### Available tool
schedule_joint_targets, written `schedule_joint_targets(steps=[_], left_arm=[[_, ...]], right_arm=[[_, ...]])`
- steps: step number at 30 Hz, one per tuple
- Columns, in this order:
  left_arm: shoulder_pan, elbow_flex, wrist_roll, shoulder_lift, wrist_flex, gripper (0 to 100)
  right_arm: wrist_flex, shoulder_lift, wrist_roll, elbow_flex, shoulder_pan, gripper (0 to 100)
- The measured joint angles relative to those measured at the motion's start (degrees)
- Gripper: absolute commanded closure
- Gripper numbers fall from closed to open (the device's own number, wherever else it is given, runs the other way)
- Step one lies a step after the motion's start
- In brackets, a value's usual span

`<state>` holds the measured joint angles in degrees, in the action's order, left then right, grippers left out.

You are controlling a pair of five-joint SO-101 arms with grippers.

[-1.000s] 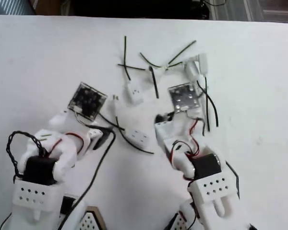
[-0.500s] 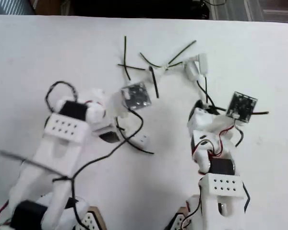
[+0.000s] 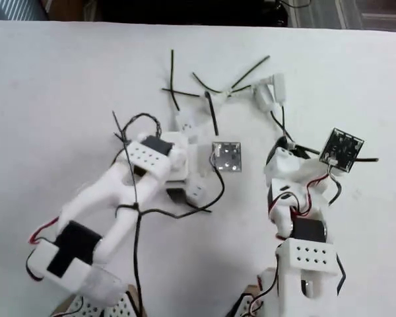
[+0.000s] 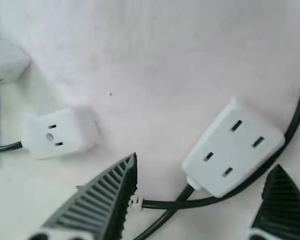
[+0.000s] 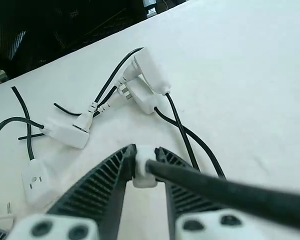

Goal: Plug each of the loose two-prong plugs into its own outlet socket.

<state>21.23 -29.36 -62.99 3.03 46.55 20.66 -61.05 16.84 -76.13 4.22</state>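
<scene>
Two arms share one white table [image 3: 66,79]. The left arm [image 3: 112,198] stretches from the near edge up to the middle of the table. The right arm [image 3: 303,254] stands more upright off to its side, apart from it.

My left claw [image 4: 205,162] is spread wide and has hold of nothing. Its ribbed fingers [image 4: 107,200] sit on either side of a double socket block [image 4: 232,147], which lies flat on the table with its slots facing up. A black cord [image 4: 170,204] leaves one end of the block and runs across between the fingers. Near the block lies a small single socket [image 4: 60,134], also face up, on its own dark lead.

My right claw [image 5: 146,149] is closed to a narrow gap and pinches a white cord end [image 5: 142,172]. The thick black lead of that piece runs back toward the camera. I see no pins on it, so I can't tell whether it is a plug.

Beyond that claw, a pair of white bodies [image 5: 147,75] lie touching each other, each with a cord. I can't tell whether they are mated. Closer in rests a flat white plug [image 5: 67,132]. Two bare prongs [image 5: 2,207] show at the frame's edge.
</scene>
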Motion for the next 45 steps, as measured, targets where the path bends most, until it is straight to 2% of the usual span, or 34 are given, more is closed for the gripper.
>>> schedule_joint_targets(steps=[7,19,22,28,31,34,41,45], left_arm=[[0.0,5.5,0.0,6.5,-0.4,63],[1.4,5.9,0.4,9.5,-0.4,89],[1.0,6.0,5.6,8.4,-0.6,93],[1.0,6.0,22.0,4.7,2.1,92],[1.0,6.0,29.4,4.4,3.5,82],[1.0,5.1,32.0,4.4,4.7,69],[1.0,6.6,34.5,4.4,9.5,68],[-0.9,11.3,34.5,3.5,15.6,71]], right_arm=[[0.0,0.0,0.0,0.0,-0.1,98.1],[0.0,0.0,0.0,0.0,-0.1,98.1],[0.0,0.0,0.0,0.0,-0.1,98.1],[0.0,0.0,0.0,0.0,-0.1,98.1],[0.0,0.0,0.0,0.0,-0.1,98.1],[0.0,0.0,0.0,0.0,-0.1,98.1],[0.0,0.0,0.0,-0.9,-0.1,98.1],[0.0,0.0,-4.3,-0.9,-1.7,98.1]])
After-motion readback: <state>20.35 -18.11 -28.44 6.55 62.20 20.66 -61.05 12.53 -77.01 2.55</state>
